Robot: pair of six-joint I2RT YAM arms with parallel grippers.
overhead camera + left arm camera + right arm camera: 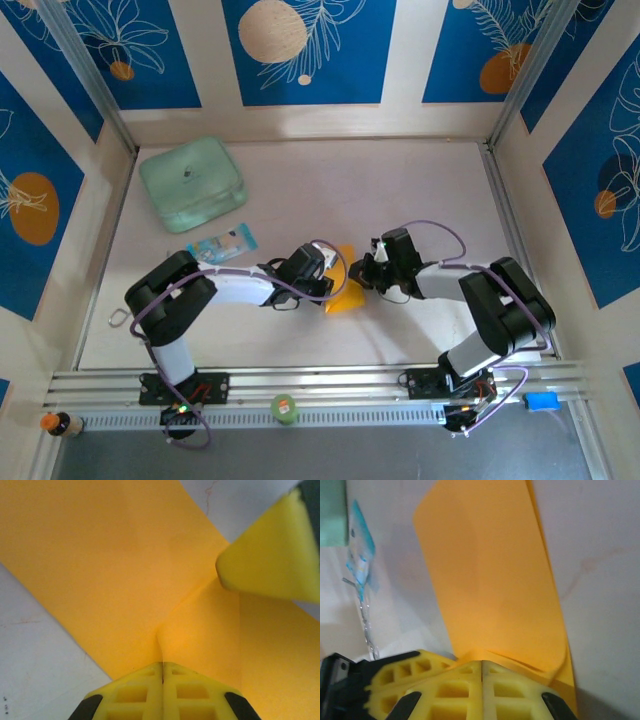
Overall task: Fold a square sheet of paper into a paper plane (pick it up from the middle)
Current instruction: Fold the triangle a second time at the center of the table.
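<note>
My left gripper [162, 680] was clenched on a raised crease of the square sheet of paper [125, 570]; my right gripper [482, 680], clenched too, touched its opposite side. Bare surface [400, 190] lay beyond the sheet's far edge.

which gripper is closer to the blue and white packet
Left. The left gripper sits to the right of the packet; the right gripper is farther right, across the orange paper.
</note>
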